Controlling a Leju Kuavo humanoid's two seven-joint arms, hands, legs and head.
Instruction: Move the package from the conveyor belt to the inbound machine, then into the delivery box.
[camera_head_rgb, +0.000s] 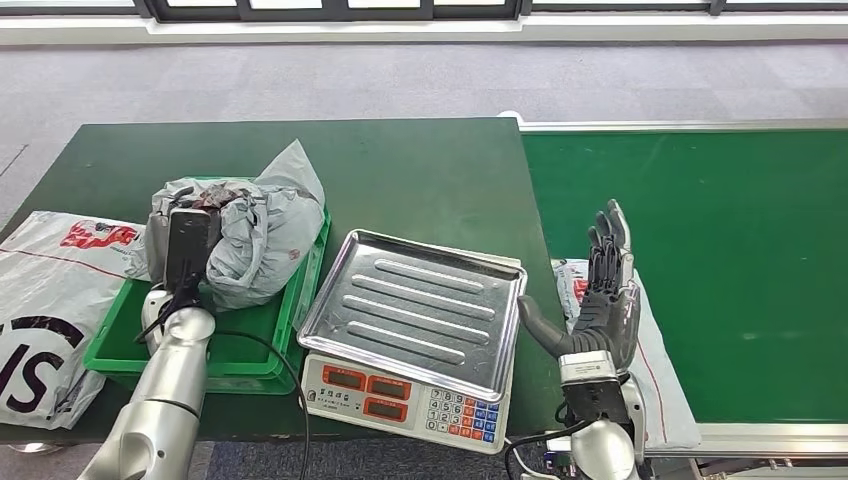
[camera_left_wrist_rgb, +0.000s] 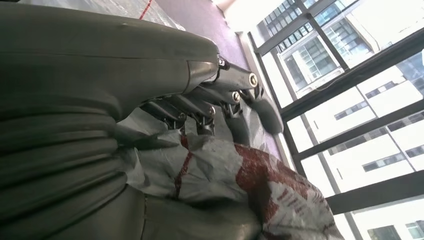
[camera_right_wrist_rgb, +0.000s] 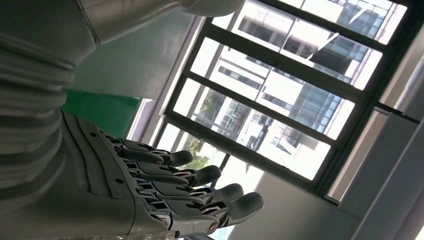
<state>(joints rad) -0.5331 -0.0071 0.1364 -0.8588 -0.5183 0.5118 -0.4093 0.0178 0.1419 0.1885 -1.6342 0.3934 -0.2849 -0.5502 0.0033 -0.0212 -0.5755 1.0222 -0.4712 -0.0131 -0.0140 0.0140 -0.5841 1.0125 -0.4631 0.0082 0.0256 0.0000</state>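
Here, left to right:
Loose bag: a white printed bag lies at the bench's left end, partly over the edge.
Delivery box: the green crate holds a crumpled grey package.
Left hand: the left hand is open at that grey package, fingers against the plastic in the wrist view.
Inbound machine: the scale stands just beside the crate, its steel tray bare.
Right hand: the right hand is raised, fingers spread and straight, holding nothing.
Next package: a white package lies on the conveyor belt at its near end, behind that hand.
Risk: slick, limp plastic could slide out of a loose grasp.
Risk: the crate and scale sit close, so a sweeping arm may knock the tray.
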